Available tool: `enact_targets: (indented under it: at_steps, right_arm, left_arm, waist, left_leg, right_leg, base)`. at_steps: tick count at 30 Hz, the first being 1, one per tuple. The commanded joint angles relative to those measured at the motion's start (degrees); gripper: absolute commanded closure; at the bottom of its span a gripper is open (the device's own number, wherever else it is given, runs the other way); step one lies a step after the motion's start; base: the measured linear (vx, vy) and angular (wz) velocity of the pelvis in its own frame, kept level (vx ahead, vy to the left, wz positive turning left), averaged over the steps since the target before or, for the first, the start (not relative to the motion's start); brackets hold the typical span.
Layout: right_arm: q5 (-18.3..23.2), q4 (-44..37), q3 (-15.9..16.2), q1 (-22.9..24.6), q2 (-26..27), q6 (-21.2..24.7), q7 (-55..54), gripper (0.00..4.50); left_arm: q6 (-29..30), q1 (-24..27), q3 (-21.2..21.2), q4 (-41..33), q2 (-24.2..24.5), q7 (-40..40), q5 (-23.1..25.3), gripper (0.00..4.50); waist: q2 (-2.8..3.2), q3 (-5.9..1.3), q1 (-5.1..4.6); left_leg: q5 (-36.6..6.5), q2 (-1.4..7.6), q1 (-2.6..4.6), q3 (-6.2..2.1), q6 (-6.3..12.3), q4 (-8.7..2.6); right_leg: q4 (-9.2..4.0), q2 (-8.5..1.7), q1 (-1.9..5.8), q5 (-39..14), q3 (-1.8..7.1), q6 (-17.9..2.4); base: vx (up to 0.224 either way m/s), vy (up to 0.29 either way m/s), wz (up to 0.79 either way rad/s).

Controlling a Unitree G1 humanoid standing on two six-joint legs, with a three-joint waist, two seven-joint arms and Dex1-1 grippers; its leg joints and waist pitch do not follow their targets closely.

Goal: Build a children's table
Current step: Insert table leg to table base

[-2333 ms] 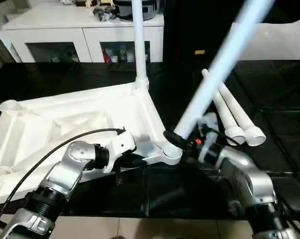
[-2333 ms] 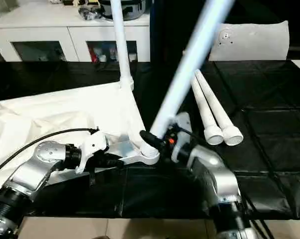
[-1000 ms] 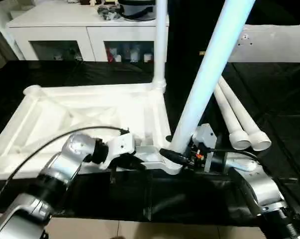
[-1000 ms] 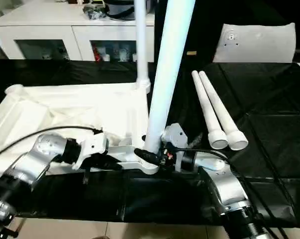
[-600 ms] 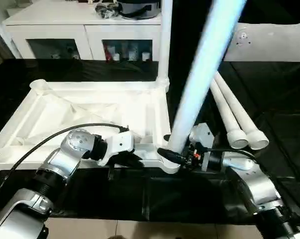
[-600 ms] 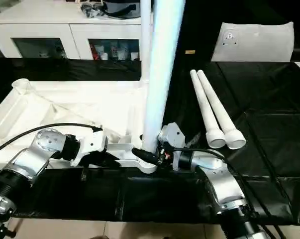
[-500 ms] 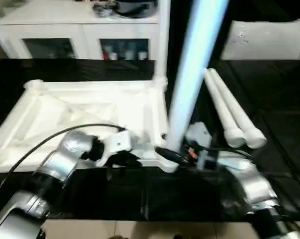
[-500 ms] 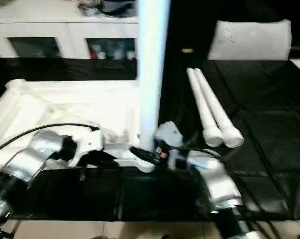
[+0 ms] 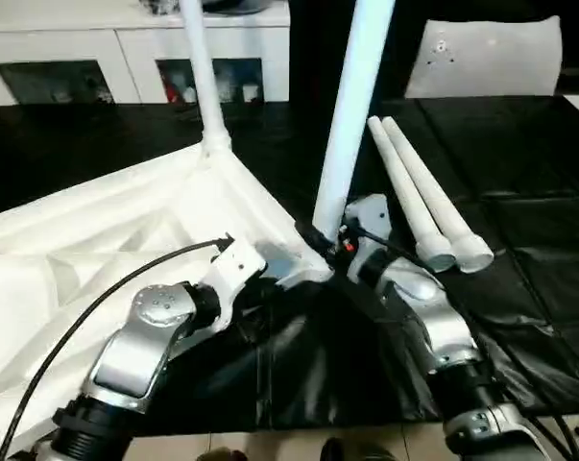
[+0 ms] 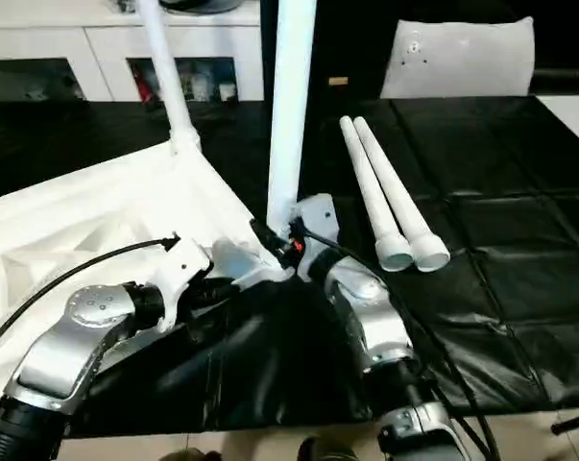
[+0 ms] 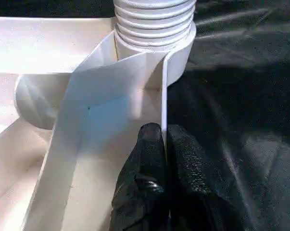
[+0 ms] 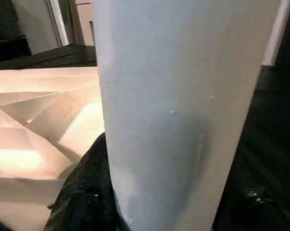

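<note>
From the head views, the tabletop (image 9: 126,230) lies ribs-up on the black work table (image 9: 519,192). One leg (image 9: 201,77) stands in its far corner, a second leg (image 9: 351,115) is clamped by the right gripper (image 9: 320,238) at the near corner socket, and two spare legs (image 9: 419,202) lie beside. I judge it about half built.

Left wrist view: the left gripper (image 11: 164,144) pinches a thin tabletop rib.

Right wrist view: black fingers (image 12: 87,192) hug the leg.

No writing is legible.

The tabletop (image 9: 126,226) has swung round (its near corner now points to the right). The gripped leg (image 9: 351,106), tilted before, now stands nearly upright.
</note>
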Motion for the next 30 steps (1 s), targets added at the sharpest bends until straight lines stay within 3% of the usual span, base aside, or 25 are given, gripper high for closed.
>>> enact_targets:
  at_steps: [1,6,10,12,15,16,20,22,23,25,30]
  right_arm:
    - [-1.67,6.23,0.79,2.79,0.57,3.43,-1.58,2.59]
    - [-1.90,6.70,1.42,3.29,1.52,3.33,-1.55,2.59]
    - [-1.76,7.39,1.22,3.30,1.86,3.48,-1.63,2.59]
    - [-1.39,7.93,0.86,3.11,2.03,4.12,-1.50,1.89]
    - [-0.86,8.33,0.29,2.89,2.19,4.40,-1.25,1.77]
    - [-0.91,8.44,0.25,2.80,2.15,4.22,-1.23,1.61]
    - [-1.71,8.72,0.44,2.65,1.77,3.64,-1.65,1.37]
    - [-1.89,8.84,0.41,2.67,1.67,3.50,-1.76,1.27]
    - [-2.49,9.16,0.38,2.76,1.23,3.41,-2.28,1.01]
    - [-1.74,7.83,0.06,3.78,0.69,3.97,-1.27,0.94]
    - [-0.13,3.57,-0.76,6.57,-0.83,4.21,1.10,0.40]
  left_arm:
    - [-0.33,-1.16,-1.10,1.11,-0.37,1.30,0.83,4.50]
    - [2.01,-2.46,-2.33,1.21,0.80,2.52,3.01,4.50]
    - [2.36,-3.09,-2.74,1.64,1.48,2.27,3.05,4.50]
    - [2.23,-3.86,-2.77,2.50,1.84,1.99,2.89,4.50]
    - [1.70,-4.74,-2.76,3.51,2.05,1.72,2.72,4.50]
    - [1.54,-4.97,-2.78,3.70,2.18,1.57,2.63,4.50]
    - [0.61,-5.61,-2.92,4.54,2.63,1.35,2.59,4.50]
    - [0.13,-5.81,-3.02,4.93,2.86,1.14,2.56,4.50]
    - [-0.59,-6.27,-3.04,5.83,3.21,0.95,2.36,4.50]
    - [-1.63,-6.97,-3.03,6.96,3.81,0.44,2.19,4.50]
    - [-4.71,-8.21,-3.59,9.44,5.11,-1.59,1.82,4.50]
  waist:
    - [0.36,-1.71,0.57]
    - [0.49,-1.99,0.92]
    - [0.39,-1.85,1.03]
    - [0.53,-1.79,1.00]
    - [0.65,-1.73,0.95]
    - [0.53,-1.74,0.86]
    - [0.67,-1.86,0.88]
    - [0.59,-2.06,1.04]
    - [0.46,-2.15,1.01]
    - [0.84,-2.15,1.17]
    - [0.82,-2.59,1.84]
  left_leg:
    - [-18.26,6.91,-0.79,-3.42,2.94,-5.00]
    - [-18.21,7.05,-0.79,-3.29,2.30,-5.07]
    - [-19.10,6.81,-0.81,-3.33,2.20,-4.99]
    - [-20.01,6.84,-0.66,-3.45,2.00,-5.00]
    - [-22.25,6.79,-0.40,-3.60,1.42,-5.06]
    - [-22.03,6.88,-0.75,-3.72,1.28,-5.11]
    - [-21.89,6.90,-0.64,-3.66,1.18,-5.13]
    - [-20.46,6.87,-0.83,-3.53,1.52,-4.96]
    - [-19.82,6.90,-0.90,-3.49,1.72,-4.96]
    - [-18.89,6.76,-0.74,-3.34,2.05,-4.87]
    - [-16.13,7.08,-0.75,-3.14,2.53,-4.89]
  right_leg:
    - [-5.90,-7.54,1.44,-24.65,6.33,-6.72]
    - [-5.50,-7.66,1.70,-21.39,6.48,-8.42]
    - [-5.98,-7.78,1.69,-25.53,6.38,-7.49]
    - [-6.25,-7.73,1.56,-27.39,6.24,-6.75]
    - [-6.65,-7.73,1.39,-29.93,6.10,-5.80]
    - [-6.50,-7.78,1.59,-29.34,6.09,-5.80]
    - [-6.45,-7.76,1.46,-28.56,6.20,-5.96]
    - [-6.42,-7.96,1.65,-27.20,6.31,-6.56]
    - [-6.31,-7.93,1.74,-26.68,6.33,-6.71]
    - [-6.25,-7.75,1.61,-26.13,6.27,-6.88]
    - [-5.79,-7.64,1.85,-20.92,6.43,-7.77]
  base:
    - [0.000,0.000,0.00]
    - [0.000,0.000,0.00]
    - [0.000,0.000,0.00]
    - [0.000,0.000,0.00]
    - [0.000,0.000,0.00]
    - [0.000,0.000,0.00]
    - [0.000,0.000,0.00]
    - [0.000,0.000,0.00]
    - [0.000,0.000,0.00]
    - [0.000,0.000,0.00]
    - [0.000,0.000,0.00]
